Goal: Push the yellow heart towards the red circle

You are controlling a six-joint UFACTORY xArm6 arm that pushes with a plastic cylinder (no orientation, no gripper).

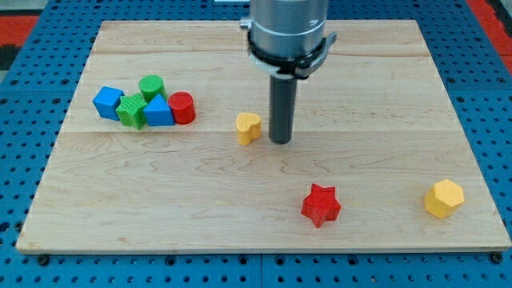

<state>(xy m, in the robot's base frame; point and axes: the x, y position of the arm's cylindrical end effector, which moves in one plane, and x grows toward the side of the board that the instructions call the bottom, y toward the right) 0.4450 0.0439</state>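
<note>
Currently my tip (280, 142) stands on the board just beside the yellow heart (249, 127), on the side facing the view's right edge; a narrow gap seems to separate them, though contact cannot be ruled out. The arm carries a bare rod and no fingers, so nothing can open, close or clamp.

Position of parts:
- The yellow heart lies near the middle of the wooden board (384, 96), slightly toward the view's left edge.
- The red circle (182, 107) lies further toward the left edge and a little nearer the top edge. It touches the blue triangle (158, 111), and it closes the right end of a cluster with the green circle (151, 86), the green block (132, 111) and the blue block (107, 102).
- The red star (321, 205) and the yellow hexagon (444, 198) lie well apart, toward the bottom right corner, clear of the working path.

Recommended procedure, as judged from this layout:
1. The tip is already on the correct side. Shift it slightly toward the bottom edge, so that tip, heart and red circle fall on one line.
2. Push toward the left edge with a slight bias toward the top edge.
3. Keep contact centred on the heart; an off-centre push will probably spin it aside.
4. Stop short of the red circle, so the cluster is not disturbed.
</note>
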